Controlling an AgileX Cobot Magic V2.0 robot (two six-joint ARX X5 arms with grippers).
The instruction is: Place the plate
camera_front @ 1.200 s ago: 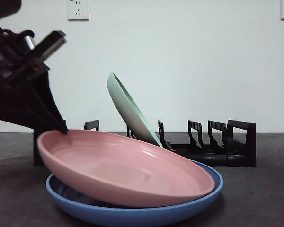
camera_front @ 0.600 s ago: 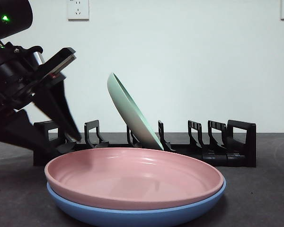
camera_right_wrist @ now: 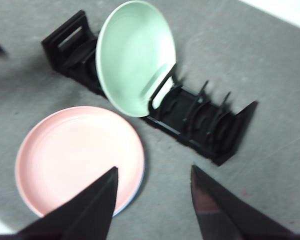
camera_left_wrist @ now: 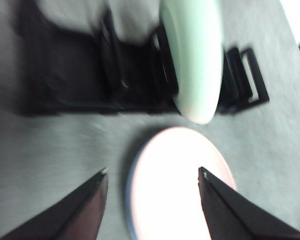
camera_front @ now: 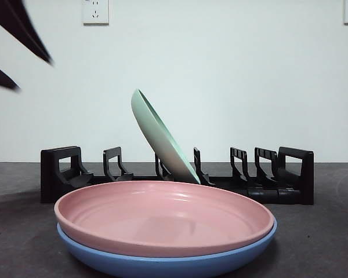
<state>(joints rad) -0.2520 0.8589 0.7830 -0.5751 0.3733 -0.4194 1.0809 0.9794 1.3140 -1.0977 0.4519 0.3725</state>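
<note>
The pink plate (camera_front: 162,217) lies flat, nested on the blue plate (camera_front: 168,263) on the grey surface (camera_front: 313,243), just in front of the black rack (camera_front: 267,185) where 1 green plate (camera_front: 162,139) leans in a slot. The left end effector (camera_left_wrist: 152,180) hangs released and empty above the pink plate, seemingly high, though its view is blurred, and the right end effector (camera_right_wrist: 152,180) waits spread, holding nothing. A grasp on the pink rim could pinch the blue rim as well and drag both, or a tilted plate could knock the green one.

The pink plate (camera_front: 162,217) looks smooth and semi-glossy, the black rack (camera_front: 267,179) plastic.
</note>
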